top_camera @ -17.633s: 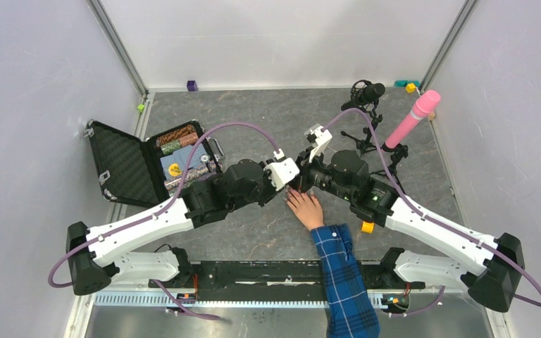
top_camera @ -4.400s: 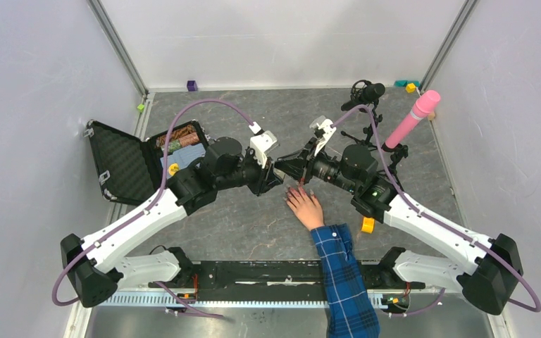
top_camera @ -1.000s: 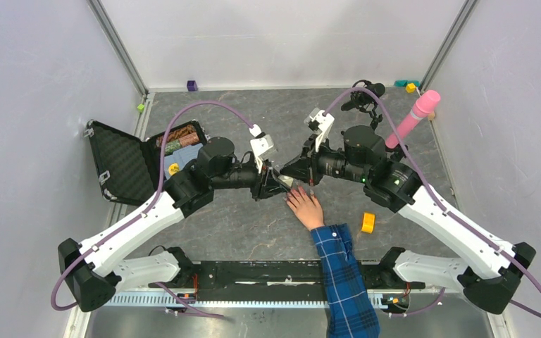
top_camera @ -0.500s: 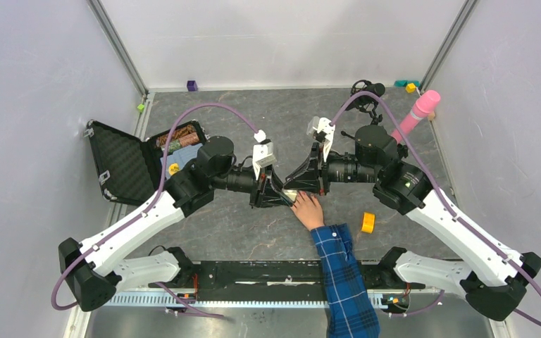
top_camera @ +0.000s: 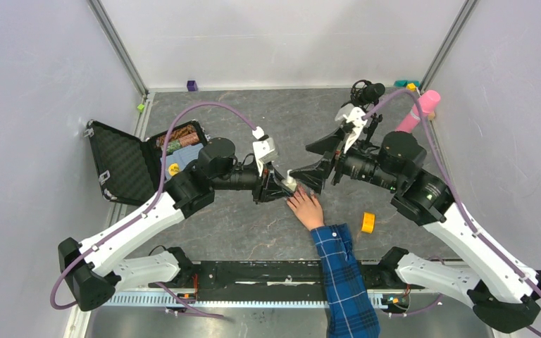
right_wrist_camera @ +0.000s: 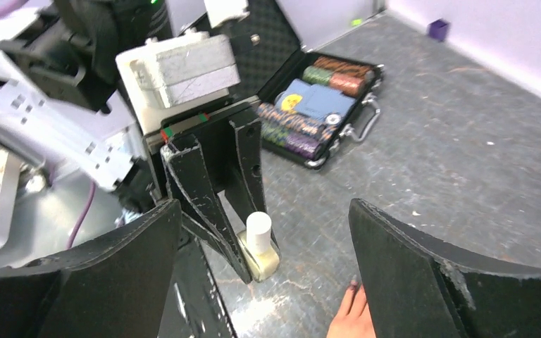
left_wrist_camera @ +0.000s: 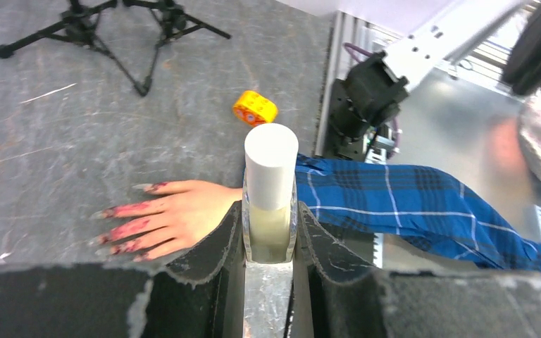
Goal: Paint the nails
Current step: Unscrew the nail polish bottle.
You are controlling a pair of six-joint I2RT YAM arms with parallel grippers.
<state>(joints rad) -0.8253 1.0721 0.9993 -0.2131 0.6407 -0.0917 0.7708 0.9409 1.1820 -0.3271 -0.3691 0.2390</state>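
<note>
A pale hand (top_camera: 308, 209) in a blue plaid sleeve (top_camera: 341, 271) lies flat on the grey table. Its nails (left_wrist_camera: 115, 211) and fingertips are smeared dark pink; one nail (right_wrist_camera: 353, 284) shows in the right wrist view. My left gripper (top_camera: 287, 185) is shut on a small clear bottle (left_wrist_camera: 270, 224) with a white cap (left_wrist_camera: 270, 158), held just beyond the fingertips. The bottle (right_wrist_camera: 259, 246) stands capped. My right gripper (top_camera: 317, 160) is open wide, just right of the bottle, with nothing between its fingers (right_wrist_camera: 401, 267).
An open black case (top_camera: 130, 165) of poker chips lies at the left. A yellow tape roll (top_camera: 368, 222) sits right of the hand. A microphone on a tripod (top_camera: 363, 96) and a pink cylinder (top_camera: 415, 113) stand at the back right. Small cubes (top_camera: 192, 85) lie along the far wall.
My right gripper has opened, let go of the bottle's cap and drawn back to the right. The left gripper has closed on the bottle, risen a little and turned.
</note>
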